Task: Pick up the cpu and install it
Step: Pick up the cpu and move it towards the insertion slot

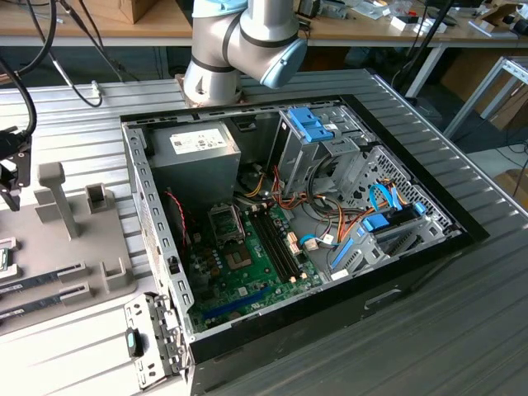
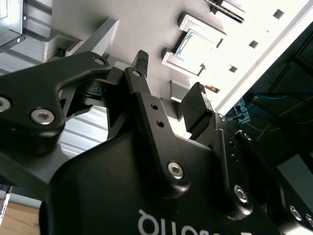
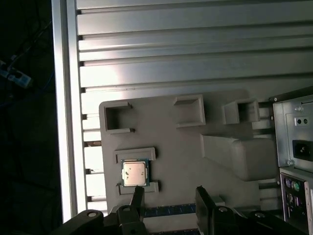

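Note:
The cpu [image 3: 134, 173] is a small silver-topped square with a green rim. It lies flat in a raised holder on the grey fixture plate [image 3: 181, 147]. In the second wrist view the cpu [image 2: 194, 46] shows as a bright square beyond the fingertips. My gripper [image 3: 171, 198] hangs above the plate, open, with nothing between its two black fingers [image 3: 138, 195], and stands apart from the chip. In the exterior view the gripper [image 1: 10, 165] sits at the far left edge, over the grey fixture plate [image 1: 74, 239].
An open computer case [image 1: 140, 206] lies at the middle, with a green motherboard [image 1: 247, 272] and its socket [image 1: 227, 221] inside. Two long dark memory sticks [image 1: 41, 279] rest on the plate. Upright grey posts [image 1: 54, 194] rise from the plate. The arm's base [image 1: 239, 41] stands behind the case.

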### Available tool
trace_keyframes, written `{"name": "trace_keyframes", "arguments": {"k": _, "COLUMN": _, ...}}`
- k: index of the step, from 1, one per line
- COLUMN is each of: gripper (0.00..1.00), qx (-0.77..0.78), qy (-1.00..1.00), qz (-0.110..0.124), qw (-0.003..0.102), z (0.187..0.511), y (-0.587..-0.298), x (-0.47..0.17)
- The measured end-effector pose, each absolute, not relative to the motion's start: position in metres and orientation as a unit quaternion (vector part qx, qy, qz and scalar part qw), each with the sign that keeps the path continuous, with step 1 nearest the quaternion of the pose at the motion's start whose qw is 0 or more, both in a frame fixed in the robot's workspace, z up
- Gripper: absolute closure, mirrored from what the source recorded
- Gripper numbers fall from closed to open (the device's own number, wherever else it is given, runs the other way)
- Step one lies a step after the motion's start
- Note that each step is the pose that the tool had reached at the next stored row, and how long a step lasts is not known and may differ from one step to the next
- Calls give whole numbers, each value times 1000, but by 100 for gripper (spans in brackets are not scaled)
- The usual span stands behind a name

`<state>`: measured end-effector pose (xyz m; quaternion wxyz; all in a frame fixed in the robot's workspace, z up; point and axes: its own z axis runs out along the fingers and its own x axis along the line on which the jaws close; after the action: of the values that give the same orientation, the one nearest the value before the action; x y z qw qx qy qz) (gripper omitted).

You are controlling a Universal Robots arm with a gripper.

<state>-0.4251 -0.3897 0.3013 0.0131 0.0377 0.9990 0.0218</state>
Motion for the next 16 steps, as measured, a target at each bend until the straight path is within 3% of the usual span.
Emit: {"name": "trace_keyframes", "arguments": {"k": 16, "gripper": 46, "qx": 38, "qy": 999, "qz": 22, "qw": 13, "z": 295, "y": -390, "x": -425}}
